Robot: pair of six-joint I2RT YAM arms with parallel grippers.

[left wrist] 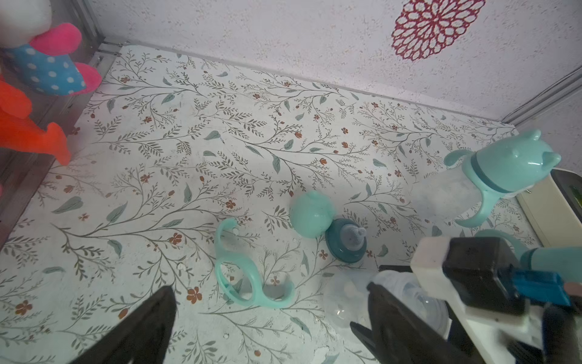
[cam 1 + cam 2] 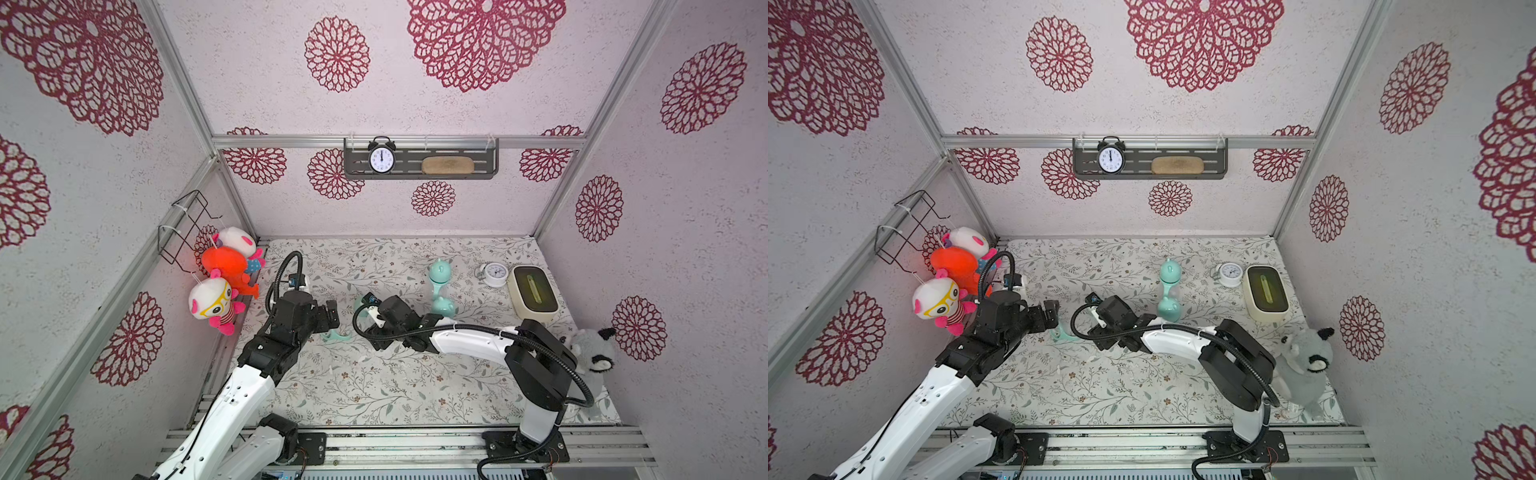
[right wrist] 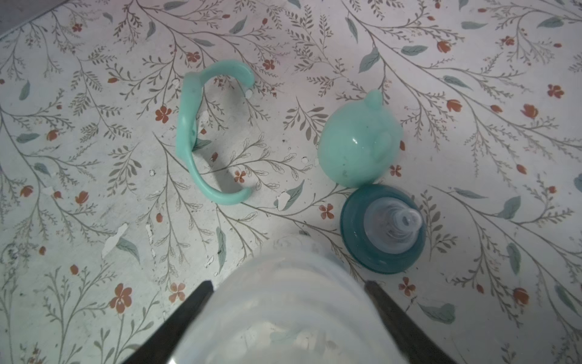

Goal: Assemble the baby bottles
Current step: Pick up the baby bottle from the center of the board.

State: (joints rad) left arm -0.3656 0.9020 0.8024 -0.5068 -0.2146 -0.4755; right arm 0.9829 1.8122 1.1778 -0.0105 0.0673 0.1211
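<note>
1. My left arm (image 2: 249, 386) rises from the front left of the rail, bends at the elbow and leans in over the floral table (image 2: 374, 395) toward the middle. Its wrist is turned so that the left gripper (image 2: 330, 318) points across at my other arm
2. That pincer is spread wide with nothing between its fingers (image 1: 151, 321). In the left wrist view the mint handle piece (image 1: 248, 283) lies on the table under the gap
3. My right arm (image 2: 469, 338) climbs from the front right of the rail and folds at its dark elbow. The white forearm then runs leftward, low across the table, and ends near the centre, close to the left gripper but apart from it
4. The right gripper (image 3: 288, 285) has the clear bottle body (image 3: 289, 315) between its fingers. Both fingers lie against the bottle's sides, so I read the pincer as closing on it
5. Just past the bottle, the teal collar (image 3: 382, 227) sits on the table with its nipple up, and the mint cap (image 3: 359, 148) touches it. The handle piece lies well apart from that pair
6. In both top views two capped bottles (image 2: 439, 274) stand one behind the other, just behind my right wrist. A white alarm clock (image 2: 494, 272) and a cream box (image 2: 534, 291) sit further to the right, near the back edge
</note>
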